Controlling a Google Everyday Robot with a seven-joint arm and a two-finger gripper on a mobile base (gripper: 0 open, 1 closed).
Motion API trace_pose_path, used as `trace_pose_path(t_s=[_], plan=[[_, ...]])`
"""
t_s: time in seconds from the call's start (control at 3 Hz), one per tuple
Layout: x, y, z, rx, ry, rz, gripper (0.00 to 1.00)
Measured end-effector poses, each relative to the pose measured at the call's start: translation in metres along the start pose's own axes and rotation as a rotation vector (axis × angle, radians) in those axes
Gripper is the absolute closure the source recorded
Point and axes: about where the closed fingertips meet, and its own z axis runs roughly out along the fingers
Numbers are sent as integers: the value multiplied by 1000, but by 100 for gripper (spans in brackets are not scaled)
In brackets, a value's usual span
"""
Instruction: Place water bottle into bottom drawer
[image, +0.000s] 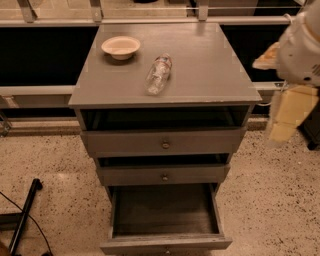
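The water bottle (158, 75) lies on its side on the grey cabinet top (210, 65), cap pointing away, just right of a cream shallow bowl (121, 47). The bottom drawer (165, 244) is pulled out, and its dark wood-grain floor is bare. My gripper (289, 114), with cream-coloured fingers under a white arm, hangs at the right edge of the view. It is beside the cabinet above top-drawer height, well to the right of the bottle and holding nothing that I can see.
The two upper drawers (165, 144) are pulled out slightly. A black pole and cable (22, 215) lie on the speckled floor at lower left. A dark shelf unit with a metal rail (50, 22) runs behind the cabinet.
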Motion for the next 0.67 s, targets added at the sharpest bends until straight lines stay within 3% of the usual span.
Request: trace_pose_path(t_s=[0.33,0.67], plan=[[-45,3,14,31,59,-292,0],[-54,17,-2,81,85,-493,0]])
